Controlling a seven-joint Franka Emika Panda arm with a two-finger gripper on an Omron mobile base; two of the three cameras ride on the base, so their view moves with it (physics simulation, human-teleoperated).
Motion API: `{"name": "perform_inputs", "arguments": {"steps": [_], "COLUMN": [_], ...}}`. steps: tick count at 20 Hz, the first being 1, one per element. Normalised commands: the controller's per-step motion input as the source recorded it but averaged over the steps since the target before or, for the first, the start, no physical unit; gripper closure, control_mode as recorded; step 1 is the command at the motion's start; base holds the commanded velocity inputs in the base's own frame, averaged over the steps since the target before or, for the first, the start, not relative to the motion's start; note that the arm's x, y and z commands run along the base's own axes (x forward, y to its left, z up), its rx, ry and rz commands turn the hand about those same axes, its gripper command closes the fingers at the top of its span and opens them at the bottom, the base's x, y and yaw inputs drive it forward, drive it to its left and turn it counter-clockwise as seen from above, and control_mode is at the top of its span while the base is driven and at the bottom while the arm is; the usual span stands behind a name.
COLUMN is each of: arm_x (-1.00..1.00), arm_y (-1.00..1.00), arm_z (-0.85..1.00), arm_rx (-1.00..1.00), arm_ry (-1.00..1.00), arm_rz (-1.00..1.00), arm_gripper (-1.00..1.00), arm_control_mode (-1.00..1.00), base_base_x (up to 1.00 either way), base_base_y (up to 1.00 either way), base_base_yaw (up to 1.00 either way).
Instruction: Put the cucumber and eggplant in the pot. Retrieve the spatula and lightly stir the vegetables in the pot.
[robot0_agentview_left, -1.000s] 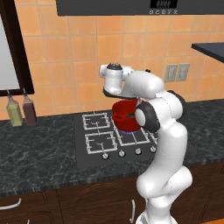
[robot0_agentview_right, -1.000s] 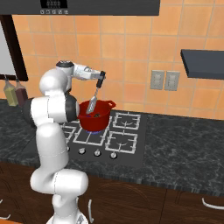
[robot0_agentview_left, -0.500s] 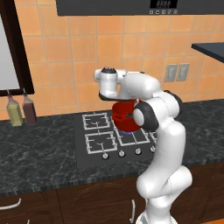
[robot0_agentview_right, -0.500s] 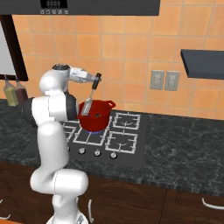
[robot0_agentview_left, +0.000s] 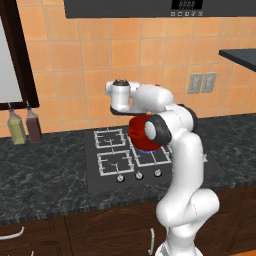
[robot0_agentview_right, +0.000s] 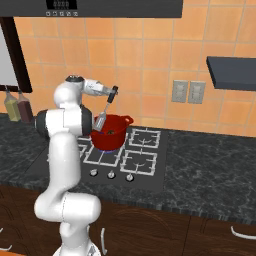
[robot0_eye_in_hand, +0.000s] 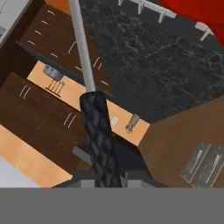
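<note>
One tool is in play: the spatula (robot0_agentview_right: 105, 111), whose dark handle sits clamped between the nearly closed jaws of the end effector (robot0_agentview_right: 114, 91). In the hand view that textured black grip (robot0_eye_in_hand: 99, 140) runs up from between the fingertips into a thin grey shaft. From the right base view the slotted silver head hangs at the near rim of the red pot (robot0_agentview_right: 111, 134), which stands on the centre burner of the stove (robot0_agentview_right: 140, 159). Small dark bits lie inside the pot; they look like the vegetables (robot0_agentview_right: 109, 132), though I cannot tell cucumber from eggplant. Compared with a second ago, the hand has swung further to the robot's left and the spatula leans more steeply, so its head has swept across the pot. That suggests stirring is underway, with both vegetables apparently already in.
</note>
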Motion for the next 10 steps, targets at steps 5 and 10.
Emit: {"name": "perform_inputs", "arguments": {"steps": [5, 10], "arm_x": [0.40, 0.07], "arm_y": [0.00, -0.09], "arm_z": [-0.49, -0.49], "arm_rx": [0.00, 0.00], "arm_ry": [-0.03, -0.13], "arm_rz": [-0.03, 0.00], "arm_gripper": [1.00, 1.00], "arm_control_mode": [-1.00, -1.00], "base_base_x": [0.00, 0.00], "base_base_y": [0.00, 0.00], "base_base_yaw": [0.00, 0.00]}}
